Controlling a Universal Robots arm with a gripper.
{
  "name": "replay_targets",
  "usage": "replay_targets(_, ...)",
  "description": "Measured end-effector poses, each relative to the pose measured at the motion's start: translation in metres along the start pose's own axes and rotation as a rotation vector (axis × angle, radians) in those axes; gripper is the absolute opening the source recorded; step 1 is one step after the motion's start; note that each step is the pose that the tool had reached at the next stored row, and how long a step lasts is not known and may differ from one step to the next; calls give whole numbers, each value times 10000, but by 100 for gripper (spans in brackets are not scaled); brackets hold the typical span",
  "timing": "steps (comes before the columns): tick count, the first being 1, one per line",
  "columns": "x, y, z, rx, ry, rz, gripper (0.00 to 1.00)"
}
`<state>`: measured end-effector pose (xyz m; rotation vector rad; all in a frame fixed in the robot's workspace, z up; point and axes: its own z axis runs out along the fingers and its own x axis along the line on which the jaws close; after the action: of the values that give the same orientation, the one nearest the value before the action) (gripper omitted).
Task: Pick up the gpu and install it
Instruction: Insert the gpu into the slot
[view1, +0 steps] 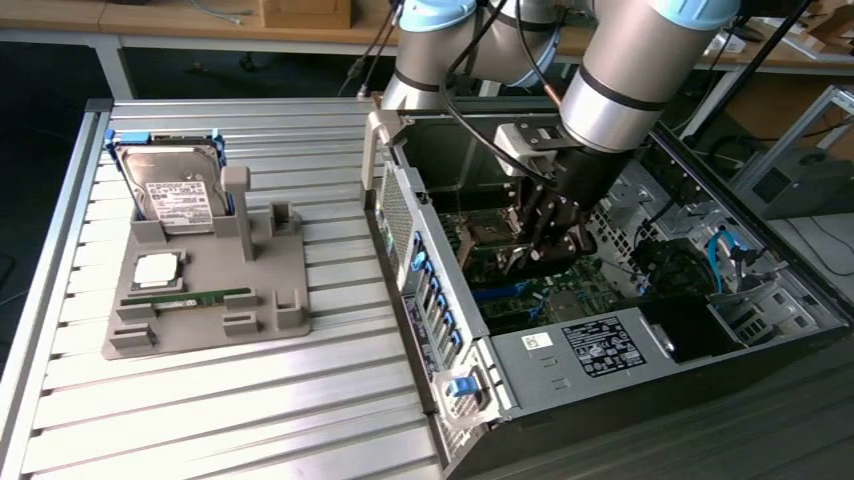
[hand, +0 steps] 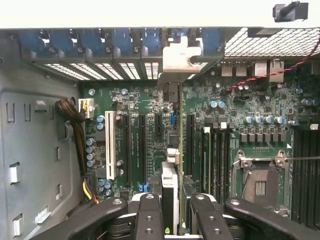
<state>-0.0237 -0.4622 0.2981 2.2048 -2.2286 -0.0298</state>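
The gpu (hand: 180, 131) stands on edge between my fingers (hand: 150, 216) in the wrist view. It is a thin dark card with a silvery end bracket (hand: 177, 62) that reaches the row of blue-clipped rear slot openings. My gripper (hand: 176, 216) is shut on the card, directly above the long black expansion slots of the green motherboard (hand: 145, 107). In the exterior view the gripper (view1: 545, 238) is down inside the open computer case (view1: 441, 300), close over the board. Whether the card's lower edge sits in a slot is hidden.
On the slatted table at the exterior view's left lies a grey holder tray (view1: 274, 310) with a hard drive (view1: 174, 190), a CPU (view1: 158, 268) and a green RAM stick (view1: 187, 298). Inside the case are a bare CPU socket (hand: 260, 185), cables (hand: 75, 130) and the power supply (view1: 594, 345).
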Motion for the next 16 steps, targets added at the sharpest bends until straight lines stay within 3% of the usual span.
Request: replay_targets(16,-9,73,169,0,0,1,27)
